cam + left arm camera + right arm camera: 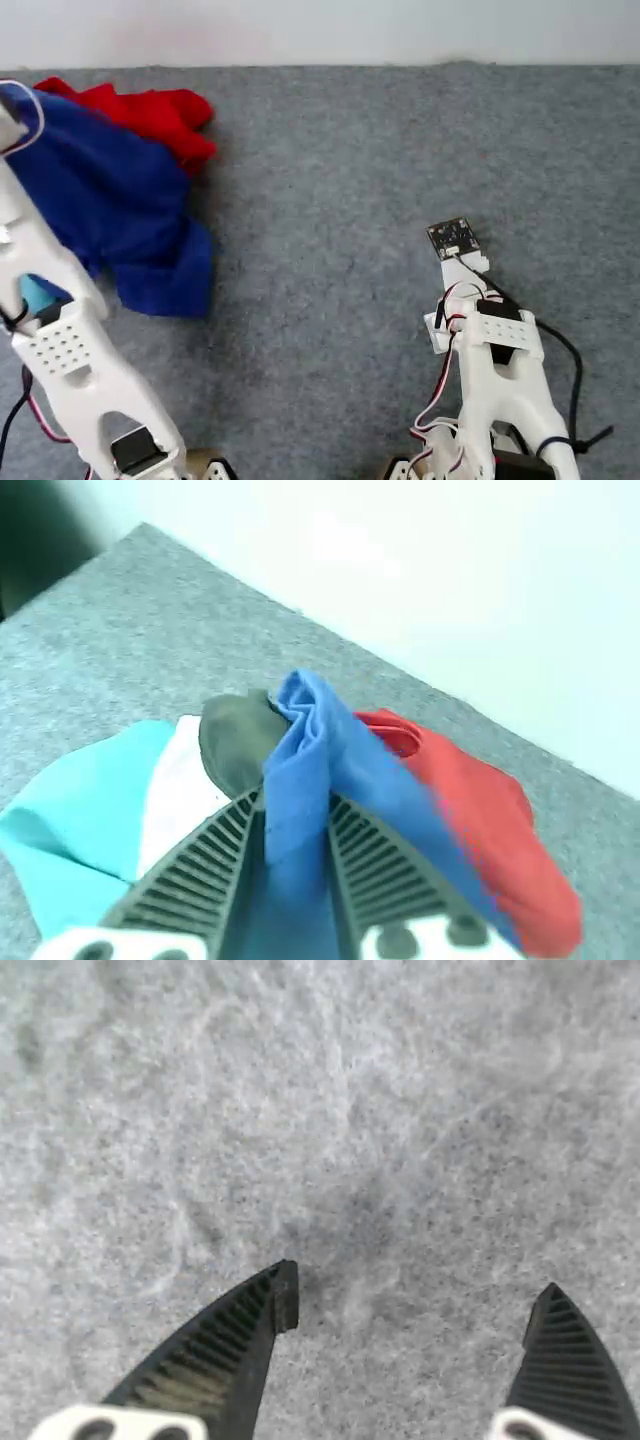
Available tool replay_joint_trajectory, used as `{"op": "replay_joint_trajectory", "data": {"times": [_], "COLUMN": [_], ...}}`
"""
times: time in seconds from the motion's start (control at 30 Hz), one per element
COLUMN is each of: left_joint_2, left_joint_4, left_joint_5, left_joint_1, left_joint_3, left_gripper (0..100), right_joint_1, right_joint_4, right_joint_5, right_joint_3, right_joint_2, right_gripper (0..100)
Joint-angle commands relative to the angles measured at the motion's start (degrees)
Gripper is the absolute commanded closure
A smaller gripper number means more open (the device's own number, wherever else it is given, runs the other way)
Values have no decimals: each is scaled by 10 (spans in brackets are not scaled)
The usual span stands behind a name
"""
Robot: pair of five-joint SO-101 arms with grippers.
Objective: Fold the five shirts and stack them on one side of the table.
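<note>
My left gripper [297, 805] is shut on a raised fold of the blue shirt [320, 745]. Under that fold lie a red shirt [470, 810], a dark grey shirt [235, 740], a white shirt [180, 790] and a cyan shirt [75, 815], all bunched together. From above, the blue shirt [120, 205] drapes down beside the left arm [60, 340] at the table's far left. The red shirt [160, 115] lies behind it, and a bit of the cyan shirt [40, 295] peeks out. My right gripper [418, 1295] is open over bare grey felt [330, 1110].
Grey felt [400, 160] covers the table up to a pale wall at the back. The right arm [495, 345] stands near the front right with its cables trailing beside it. The shirts crowd the far-left side.
</note>
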Motion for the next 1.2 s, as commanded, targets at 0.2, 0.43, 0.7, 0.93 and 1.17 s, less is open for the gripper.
{"op": "replay_joint_trajectory", "data": {"times": [0.2,0.43,0.7,0.93,1.17], "left_joint_2": [-41,-55,-63,-68,-69], "left_joint_4": [8,-11,-19,12,12], "left_joint_5": [5,5,5,4,4], "left_joint_1": [-47,-100,-137,-75,-18], "left_joint_3": [-39,-40,-36,-2,121], "left_gripper": [987,987,985,828,740], "right_joint_1": [-7,-7,-7,-7,-7], "right_joint_4": [-9,-9,-9,-9,-9], "right_joint_5": [4,4,4,4,4], "right_joint_3": [1,1,1,1,2], "right_joint_2": [1,1,1,1,1], "right_gripper": [641,641,641,641,641]}}
